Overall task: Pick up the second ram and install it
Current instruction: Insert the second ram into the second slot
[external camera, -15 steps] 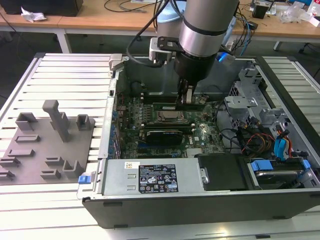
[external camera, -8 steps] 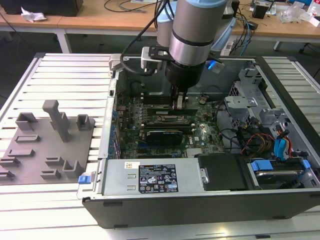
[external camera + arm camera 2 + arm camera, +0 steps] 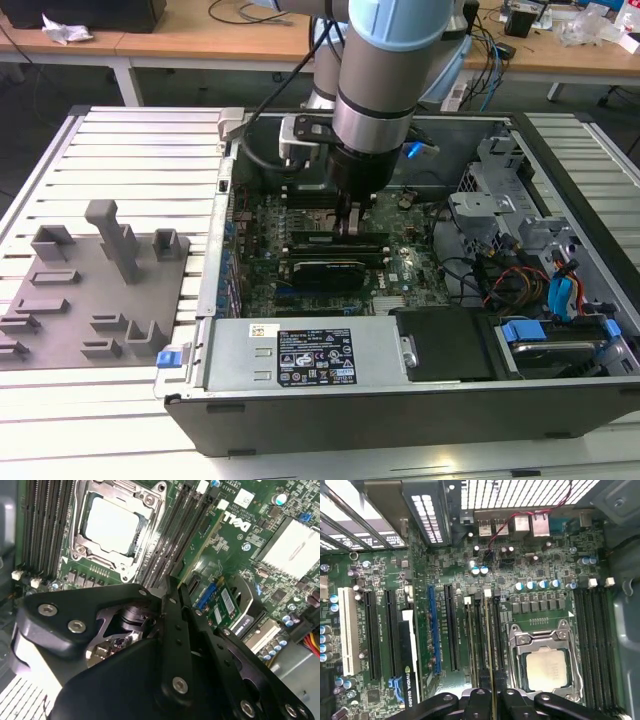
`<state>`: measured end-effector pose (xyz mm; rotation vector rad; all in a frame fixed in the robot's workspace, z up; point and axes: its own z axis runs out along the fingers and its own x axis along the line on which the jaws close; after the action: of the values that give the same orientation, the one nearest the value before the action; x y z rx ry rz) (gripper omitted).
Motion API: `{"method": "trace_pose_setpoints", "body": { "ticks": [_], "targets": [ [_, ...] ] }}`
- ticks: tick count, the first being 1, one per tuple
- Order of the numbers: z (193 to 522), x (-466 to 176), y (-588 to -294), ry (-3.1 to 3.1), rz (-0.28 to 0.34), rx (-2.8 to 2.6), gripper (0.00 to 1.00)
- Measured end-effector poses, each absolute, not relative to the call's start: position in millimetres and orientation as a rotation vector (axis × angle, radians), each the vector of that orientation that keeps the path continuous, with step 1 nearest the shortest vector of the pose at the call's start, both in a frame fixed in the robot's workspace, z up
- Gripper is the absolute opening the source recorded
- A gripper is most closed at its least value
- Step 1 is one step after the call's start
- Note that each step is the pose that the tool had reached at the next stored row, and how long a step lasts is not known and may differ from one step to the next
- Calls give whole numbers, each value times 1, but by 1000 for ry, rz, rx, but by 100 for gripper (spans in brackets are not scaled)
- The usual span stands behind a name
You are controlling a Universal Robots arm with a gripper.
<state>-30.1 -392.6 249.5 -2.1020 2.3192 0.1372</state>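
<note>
My gripper (image 3: 492, 696) down inside open computer case (image 3: 560, 180), fingers nearly shut, pinching second ram (image 3: 493, 645) on edge. Ram is held just above memory slot just beside processor (image 3: 547, 667), at its 9 o'clock in first wrist view.

Even, bright overhead light fills the exterior view. Glare whitens the processor (image 3: 112, 525) in the second wrist view, beside which the pincer (image 3: 172, 587) looms dark and soft.
</note>
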Motion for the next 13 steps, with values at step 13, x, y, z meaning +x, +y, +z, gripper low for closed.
{"method": "trace_pose_setpoints", "body": {
  "ticks": [13],
  "targets": [
    [233, -29, -382, 2311, 113, -2134, 14]
  ]
}}
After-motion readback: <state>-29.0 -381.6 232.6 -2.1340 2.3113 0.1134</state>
